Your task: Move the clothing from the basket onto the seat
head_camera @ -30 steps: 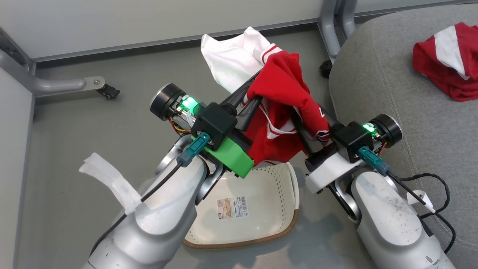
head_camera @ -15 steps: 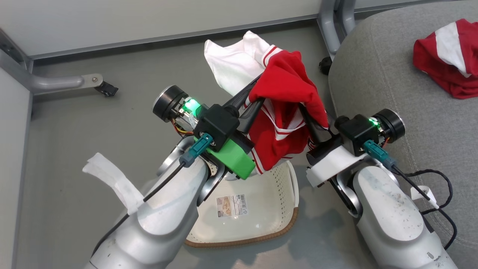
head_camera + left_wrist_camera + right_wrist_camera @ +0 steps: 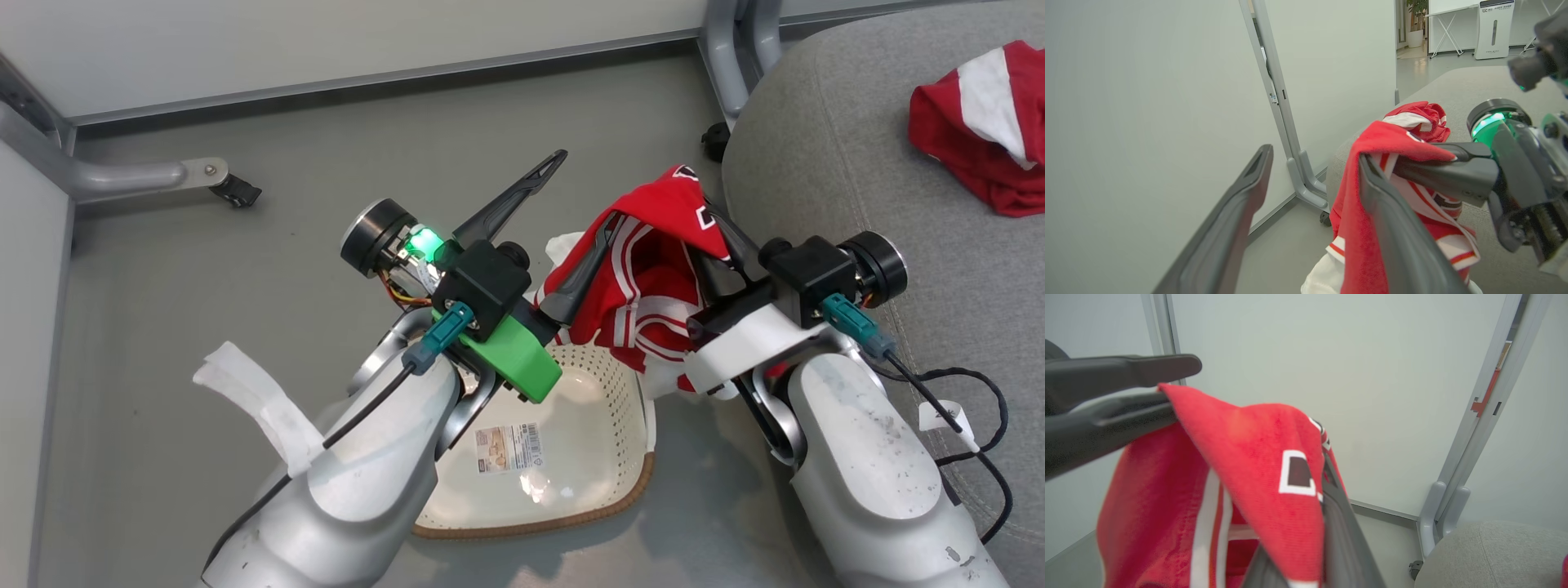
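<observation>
Now the left hand [image 3: 584, 189] has let go. A moment ago it was pinching the jersey, and a white flap stood up high above it. Its two fingers are spread wide with nothing between them. Only one fold of cloth leans on the finger nearer the right hand.

Just to the right of the left hand, the jersey [image 3: 653, 278] has dropped lower. It hangs in a red bunch with white stripes, up in the air between the two hands. Below both hands the basket [image 3: 608, 392] sits on the floor [image 3: 204, 269], with no clothes in it. A sticker [image 3: 508, 451] on its bottom has a bar code and a tiny picture, but the words are too small to read.

Next comes the right hand [image 3: 718, 245]. Cloth covers its fingertips, yet it looks clenched on the jersey and seems to carry all of it. A dark number [image 3: 1296, 473] with a white edge shows on the cloth by this hand. I cannot tell which number it is.

To the right of the right hand is the seat [image 3: 816, 163], very near. Farther right on it lies the red and white top [image 3: 971, 139].

So I think this is the last piece. The right hand alone has to swing it over the seat and let it fall.
</observation>
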